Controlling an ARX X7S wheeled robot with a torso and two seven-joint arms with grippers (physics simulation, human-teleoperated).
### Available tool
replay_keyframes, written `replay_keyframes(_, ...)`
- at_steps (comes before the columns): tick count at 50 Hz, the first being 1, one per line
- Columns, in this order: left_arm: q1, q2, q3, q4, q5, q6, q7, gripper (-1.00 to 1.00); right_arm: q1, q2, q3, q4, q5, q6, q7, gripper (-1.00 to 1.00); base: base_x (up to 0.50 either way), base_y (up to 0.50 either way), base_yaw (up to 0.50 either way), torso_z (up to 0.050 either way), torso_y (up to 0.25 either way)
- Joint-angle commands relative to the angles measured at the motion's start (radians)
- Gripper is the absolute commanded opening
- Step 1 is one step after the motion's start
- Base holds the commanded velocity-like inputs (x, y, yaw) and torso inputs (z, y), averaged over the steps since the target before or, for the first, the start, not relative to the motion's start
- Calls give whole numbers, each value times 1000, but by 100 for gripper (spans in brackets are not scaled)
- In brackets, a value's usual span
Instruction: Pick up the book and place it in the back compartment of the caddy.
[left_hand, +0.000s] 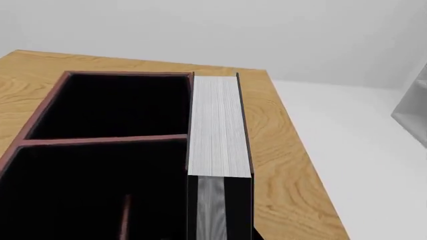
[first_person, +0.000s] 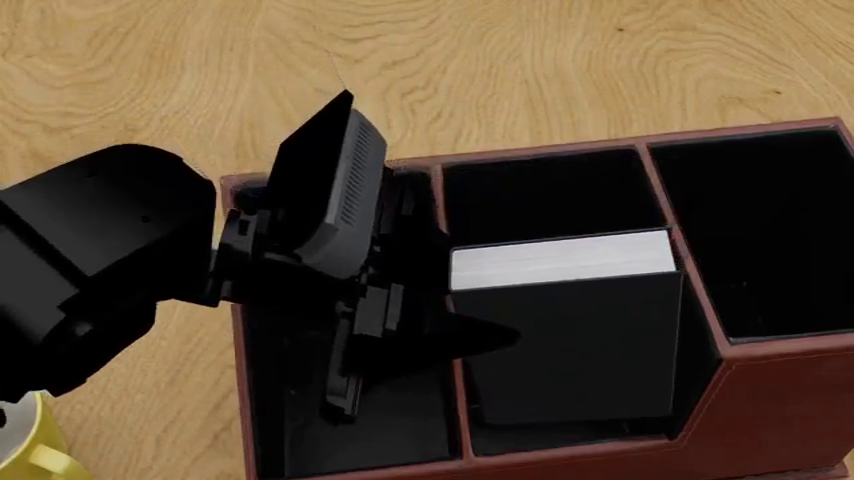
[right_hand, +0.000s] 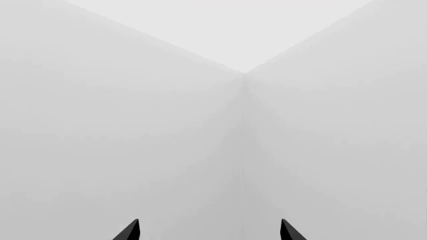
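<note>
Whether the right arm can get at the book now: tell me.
Probably not: its fingers face a bare wall corner, it is absent from the head view, and the left arm holds the book over the caddy.

The black book is held by the left hand over the middle strip of the red-brown caddy — white page edges up, leaning a little. The left hand hangs over the cell beside it. A yellow mug peeks in on the wooden worktop.
</note>
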Motion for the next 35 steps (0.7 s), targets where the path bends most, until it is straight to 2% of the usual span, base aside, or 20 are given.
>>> replay_keyframes(1, 9, 18, -28, -10, -38, 11, -3, -100, -4, -16, 4, 0, -4, -5, -13, 100, 0, 0, 0, 0, 0)
replay_keyframes(35, 31, 64, 1, -157, 8, 110, 22, -100, -7, -35, -3, 1, -20, -8, -25, 100, 0, 0, 0, 0, 1)
